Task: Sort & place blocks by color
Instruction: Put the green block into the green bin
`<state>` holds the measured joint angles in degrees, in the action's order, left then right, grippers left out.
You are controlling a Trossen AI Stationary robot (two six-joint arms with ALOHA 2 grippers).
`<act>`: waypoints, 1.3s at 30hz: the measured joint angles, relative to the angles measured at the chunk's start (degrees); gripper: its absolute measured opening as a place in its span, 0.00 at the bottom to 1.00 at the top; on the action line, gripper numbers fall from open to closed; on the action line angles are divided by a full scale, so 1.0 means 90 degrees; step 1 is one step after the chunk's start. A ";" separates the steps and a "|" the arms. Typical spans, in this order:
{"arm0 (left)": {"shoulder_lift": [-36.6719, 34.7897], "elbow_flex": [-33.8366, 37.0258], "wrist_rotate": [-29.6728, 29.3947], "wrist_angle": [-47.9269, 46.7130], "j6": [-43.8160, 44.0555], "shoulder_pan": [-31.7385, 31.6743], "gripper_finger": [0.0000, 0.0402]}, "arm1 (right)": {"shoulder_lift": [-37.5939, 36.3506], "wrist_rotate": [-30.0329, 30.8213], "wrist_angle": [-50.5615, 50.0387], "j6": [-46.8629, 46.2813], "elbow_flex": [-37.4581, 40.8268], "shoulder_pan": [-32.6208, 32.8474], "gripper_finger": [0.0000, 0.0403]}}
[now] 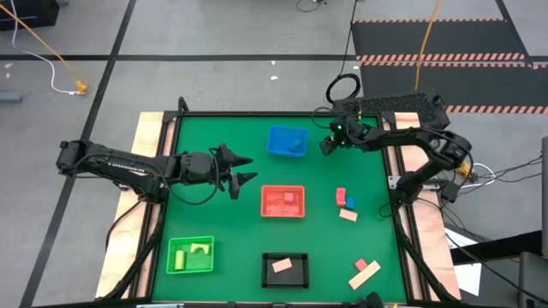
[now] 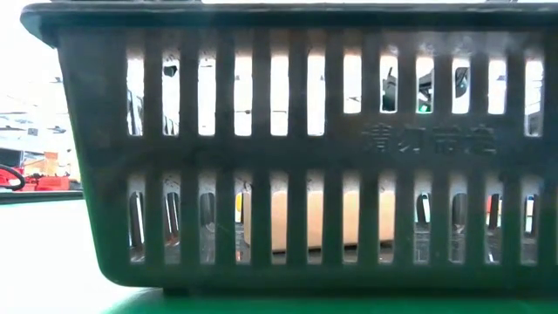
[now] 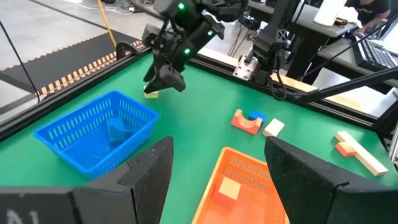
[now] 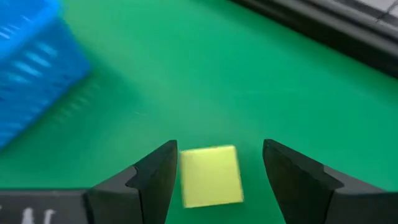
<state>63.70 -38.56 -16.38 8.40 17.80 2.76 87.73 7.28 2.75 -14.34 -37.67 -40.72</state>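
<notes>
A yellow block [image 4: 211,175] lies flat on the green table near its far right, just right of the blue bin [image 1: 287,141]. My right gripper [image 4: 219,145] is open and slants down over it, one finger on each side, not touching as far as I can see. The left wrist view shows that gripper [image 3: 166,79] above the yellow block [image 3: 151,93]. My left gripper [image 1: 244,169] hovers open over the table's left middle. Pink, blue and tan blocks [image 1: 344,204] lie at the right. A tan bar and a pink block [image 1: 364,272] lie near the front right.
A red bin [image 1: 282,201] with a pink block stands mid-table. A green bin [image 1: 190,255] with yellow blocks is at the front left. A black bin [image 1: 284,268] at the front holds a tan block and fills the low view [image 2: 279,148]. The blue bin holds a blue block.
</notes>
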 joint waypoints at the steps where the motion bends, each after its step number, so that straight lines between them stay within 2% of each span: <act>1: 0.0000 0.0000 0.0000 0.0003 0.0028 0.0000 0.63 | 0.0052 0.0009 -0.0016 0.0002 0.0000 -0.0042 0.57; 7: 0.0000 -0.0001 0.0000 0.0000 0.0032 0.0000 0.63 | 0.0158 -0.0034 -0.0004 0.0014 -0.0005 -0.0193 0.57; 12: 0.0000 -0.0001 0.0000 0.0002 0.0029 0.0000 0.63 | 0.0225 -0.0495 -0.0059 0.0009 -0.0008 -0.0153 0.54; 17: 0.0000 0.0001 0.0000 0.0002 0.0027 0.0000 0.63 | 0.0463 -0.0427 -0.0091 -0.0133 -0.0032 -0.0095 0.47; 23: 0.0000 -0.0001 0.0000 0.0029 0.0083 0.0000 0.63 | 0.0486 -0.0436 -0.0123 -0.0478 -0.0026 -0.0093 0.29; 28: 0.0000 -0.0001 0.0000 0.0018 0.0109 0.0000 0.63 | 0.0106 -0.0515 -0.0248 -0.0633 -0.0002 -0.0098 0.29; 33: 0.0004 -0.0001 -0.0005 -0.0107 -0.1082 0.0124 0.63 | -0.0661 -0.0746 -0.0167 -0.0996 0.0006 -0.0050 0.29; 36: 0.0005 0.0001 0.0004 -0.0036 -0.1705 0.0191 0.63 | -0.1109 -0.1269 0.0065 -0.1376 0.0008 0.0098 0.29; 39: 0.0005 -0.0001 -0.0004 0.0298 -0.2206 0.0229 0.63 | -0.1430 -0.1994 0.0761 -0.1860 0.0002 0.0444 0.29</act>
<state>63.75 -38.56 -16.42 11.08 -2.05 4.83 74.86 -10.66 9.60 -31.08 -37.65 -36.72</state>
